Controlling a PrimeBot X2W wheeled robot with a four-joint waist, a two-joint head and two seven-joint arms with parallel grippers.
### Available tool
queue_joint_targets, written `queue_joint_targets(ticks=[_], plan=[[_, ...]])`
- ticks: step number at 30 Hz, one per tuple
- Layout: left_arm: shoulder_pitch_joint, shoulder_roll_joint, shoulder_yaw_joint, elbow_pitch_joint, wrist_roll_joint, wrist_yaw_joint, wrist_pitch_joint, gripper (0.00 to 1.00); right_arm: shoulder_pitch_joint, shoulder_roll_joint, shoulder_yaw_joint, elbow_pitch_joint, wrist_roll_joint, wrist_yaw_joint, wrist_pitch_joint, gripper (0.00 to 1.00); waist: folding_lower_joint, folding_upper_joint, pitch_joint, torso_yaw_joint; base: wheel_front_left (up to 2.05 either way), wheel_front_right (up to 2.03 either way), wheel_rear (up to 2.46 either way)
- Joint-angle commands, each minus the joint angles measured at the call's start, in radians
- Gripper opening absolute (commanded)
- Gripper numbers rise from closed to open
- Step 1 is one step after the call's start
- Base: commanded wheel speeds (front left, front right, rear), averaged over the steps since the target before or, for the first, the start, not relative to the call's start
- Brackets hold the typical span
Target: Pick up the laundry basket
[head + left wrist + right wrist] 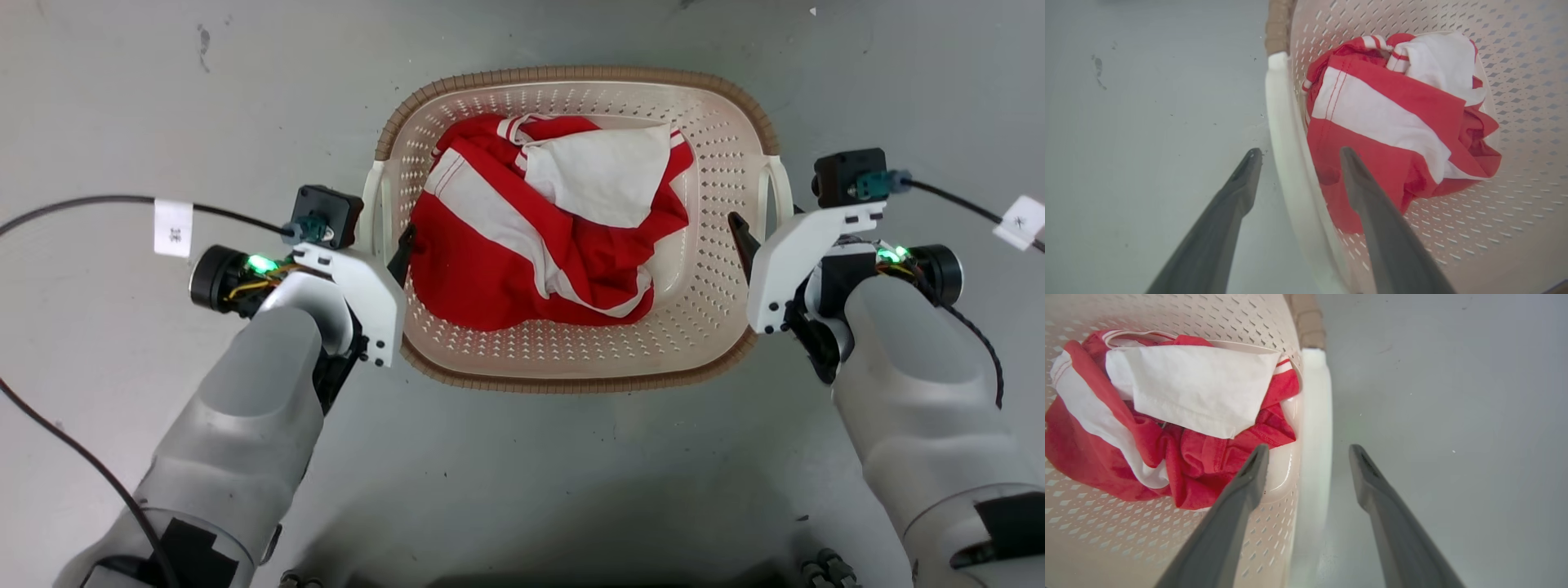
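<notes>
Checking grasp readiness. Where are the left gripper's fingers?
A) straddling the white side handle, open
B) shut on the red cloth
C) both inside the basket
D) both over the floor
A: the left gripper is open, one finger each side of the white handle of the laundry basket.

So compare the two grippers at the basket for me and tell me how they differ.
The left gripper straddles the left handle of the basket; the right gripper straddles the right handle. The left gripper's inner finger crosses the red cloth; the right gripper's inner finger runs along the cloth's edge. Both are open, one finger inside the basket and one outside.
</notes>
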Motion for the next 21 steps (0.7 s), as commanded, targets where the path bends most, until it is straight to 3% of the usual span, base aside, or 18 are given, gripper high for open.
queue_joint_targets(ticks=[1, 13, 21], plan=[[-0.016, 0.001, -0.009, 0.001, -0.011, -0.001, 0.004, 1.00, -0.021, -0.001, -0.001, 0.011, -0.001, -0.001, 0.008, 1.00, -0.0001, 0.0000, 0.006, 0.000, 0.00, 0.00, 0.00], [-0.092, 0.050, -0.224, -0.010, -0.186, -0.001, 0.165, 1.00, -0.119, -0.001, 0.014, 0.115, 0.019, -0.001, 0.102, 1.00, -0.0001, 0.0000, 0.040, 0.006, 0.00, 0.00, 0.00], [-0.128, 0.064, -0.307, 0.000, -0.268, -0.001, 0.178, 1.00, -0.138, -0.001, 0.019, 0.133, 0.040, 0.000, 0.126, 1.00, -0.0001, 0.0000, 0.049, 0.012, 0.00, 0.00, 0.00]])
